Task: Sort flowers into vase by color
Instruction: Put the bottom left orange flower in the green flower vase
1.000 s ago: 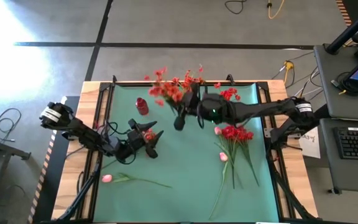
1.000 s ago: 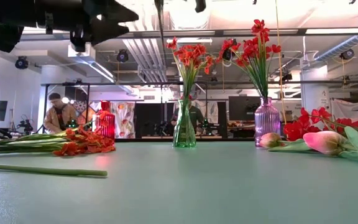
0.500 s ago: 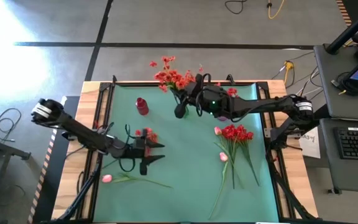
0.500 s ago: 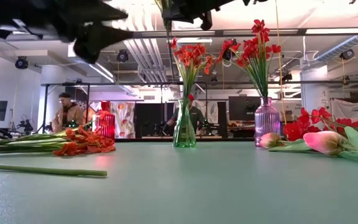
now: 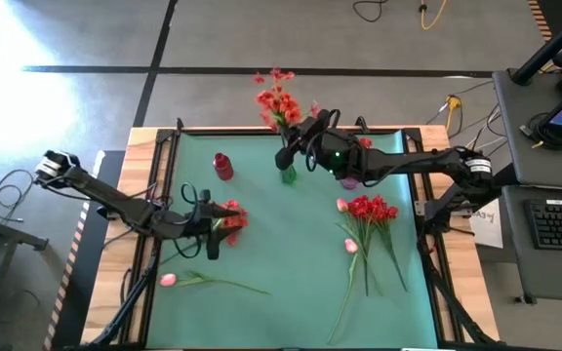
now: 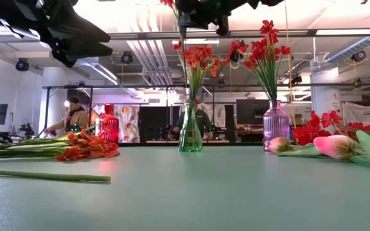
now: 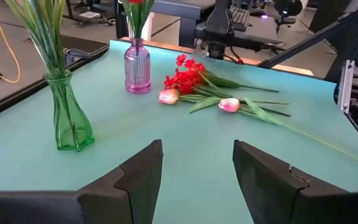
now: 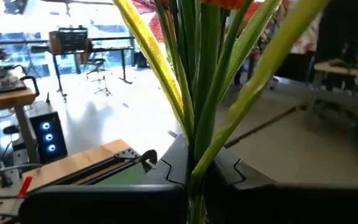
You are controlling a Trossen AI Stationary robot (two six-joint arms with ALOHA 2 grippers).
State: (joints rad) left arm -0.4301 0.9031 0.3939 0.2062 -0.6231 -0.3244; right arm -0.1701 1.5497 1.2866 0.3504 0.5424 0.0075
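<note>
Three vases stand; right end effector pinches orange-red flowers, left spread.

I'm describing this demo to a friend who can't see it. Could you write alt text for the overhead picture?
Seen from above, the right gripper holds orange-red flowers over a green vase at the far edge of a green table. The left gripper hovers open by orange-red flowers lying on the table; red flowers lie to the right.
</note>
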